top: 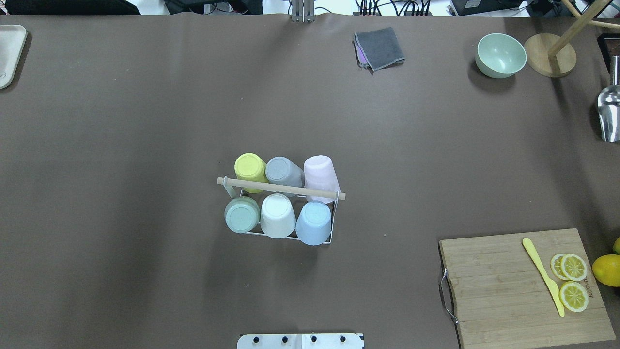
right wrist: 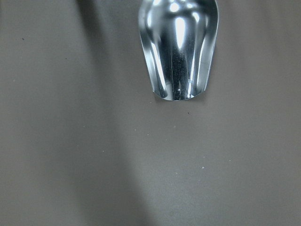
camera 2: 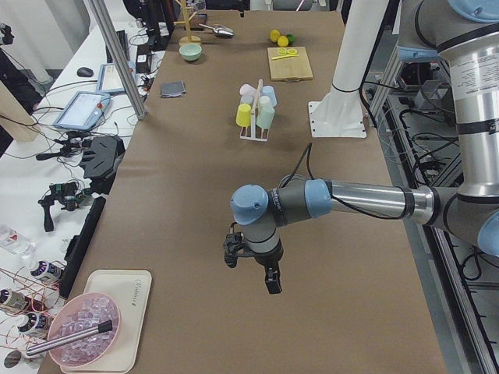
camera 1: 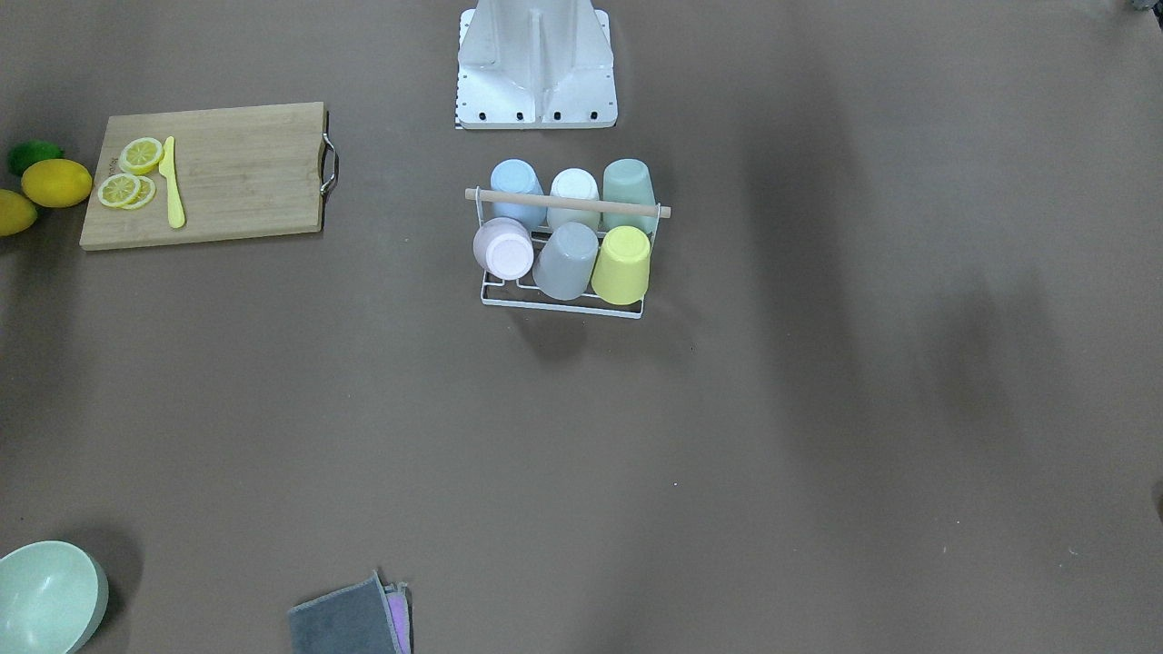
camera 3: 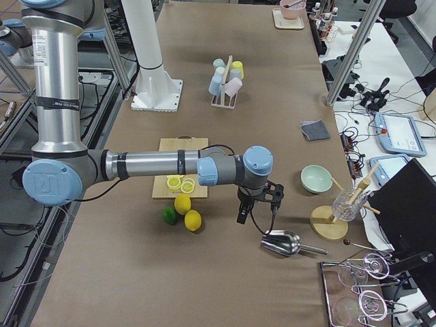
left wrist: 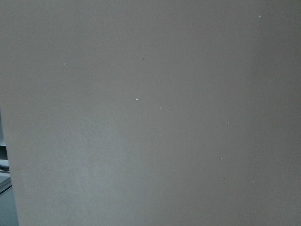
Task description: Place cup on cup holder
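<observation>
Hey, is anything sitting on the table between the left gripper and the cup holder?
Nothing visible does: only bare brown table lies between the left gripper and the cup holder, which already carries six cups.

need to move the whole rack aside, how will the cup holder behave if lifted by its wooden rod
Its thin wire frame probably makes the cup holder light, so the six upturned cups likely dominate its weight. They lean outward with nothing clamping them, so tipping it may shed one.
</observation>
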`<act>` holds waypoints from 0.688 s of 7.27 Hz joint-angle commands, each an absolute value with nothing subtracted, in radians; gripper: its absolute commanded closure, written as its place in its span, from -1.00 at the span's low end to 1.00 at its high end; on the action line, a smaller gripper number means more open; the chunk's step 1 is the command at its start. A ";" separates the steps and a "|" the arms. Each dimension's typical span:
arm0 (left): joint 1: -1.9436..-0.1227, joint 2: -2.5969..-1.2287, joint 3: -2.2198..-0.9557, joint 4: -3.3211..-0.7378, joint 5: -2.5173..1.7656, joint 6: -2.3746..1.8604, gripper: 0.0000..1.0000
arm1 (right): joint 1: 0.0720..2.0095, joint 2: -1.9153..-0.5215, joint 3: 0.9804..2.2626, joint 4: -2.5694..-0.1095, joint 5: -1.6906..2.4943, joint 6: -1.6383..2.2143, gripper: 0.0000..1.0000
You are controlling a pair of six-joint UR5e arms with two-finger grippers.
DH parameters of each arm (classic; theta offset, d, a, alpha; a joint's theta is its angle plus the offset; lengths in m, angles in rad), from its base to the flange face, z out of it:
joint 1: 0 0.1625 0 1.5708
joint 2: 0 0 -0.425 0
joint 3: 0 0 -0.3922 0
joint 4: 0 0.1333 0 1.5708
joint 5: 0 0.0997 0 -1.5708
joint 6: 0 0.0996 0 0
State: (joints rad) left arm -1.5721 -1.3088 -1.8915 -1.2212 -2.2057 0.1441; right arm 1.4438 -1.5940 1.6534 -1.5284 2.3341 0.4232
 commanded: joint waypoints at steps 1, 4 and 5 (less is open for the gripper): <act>-1.572 -1.298 -1.776 -1.364 -2.215 0.146 -0.93 | 1.443 -1.611 1.641 -1.474 2.335 0.423 -0.99; -1.571 -1.302 -1.689 -1.443 -2.261 0.146 -0.93 | 1.445 -1.614 1.647 -1.466 2.339 0.428 -0.99; -1.571 -1.298 -1.662 -1.497 -2.296 0.144 -0.93 | 1.445 -1.612 1.654 -1.465 2.342 0.428 -0.99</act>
